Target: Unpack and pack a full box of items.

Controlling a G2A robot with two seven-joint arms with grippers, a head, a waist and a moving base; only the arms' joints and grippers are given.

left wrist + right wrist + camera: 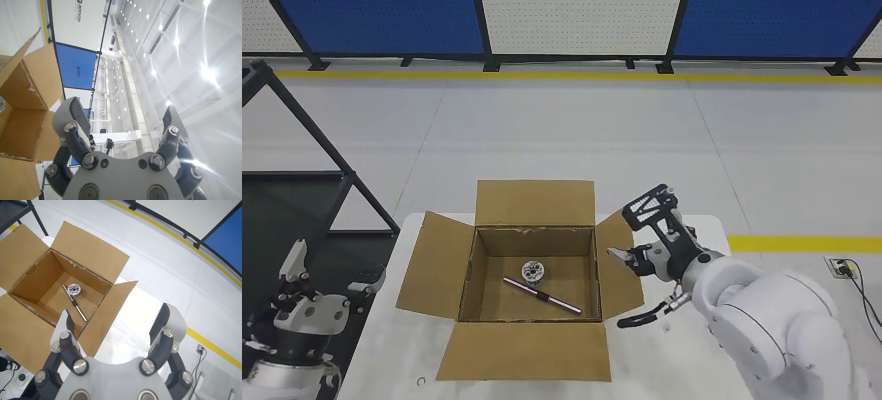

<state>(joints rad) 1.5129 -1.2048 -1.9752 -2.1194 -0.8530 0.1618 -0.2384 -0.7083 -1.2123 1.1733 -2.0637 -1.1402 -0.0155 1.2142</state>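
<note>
An open cardboard box (pixel 537 205) (pixel 90 247) (pixel 28 79) stands mid-table with all flaps folded outward. On its floor lie a thin metal rod (pixel 542 295) (pixel 74 302) and a round metal disc (pixel 533 270) (pixel 74 289) next to it. My right gripper (pixel 635 232) (pixel 115 311) hangs open and holds nothing, above the box's right flap. At the table's left end, beyond the box's left flap, my left gripper (pixel 322 280) (pixel 122 106) is open, holds nothing, and points up toward the ceiling.
The white table (pixel 382 350) shows bare strips on either side of the box. A dark metal rack (pixel 292 200) stands off the table's left side. Blue and white partition panels (pixel 382 25) close off the floor behind.
</note>
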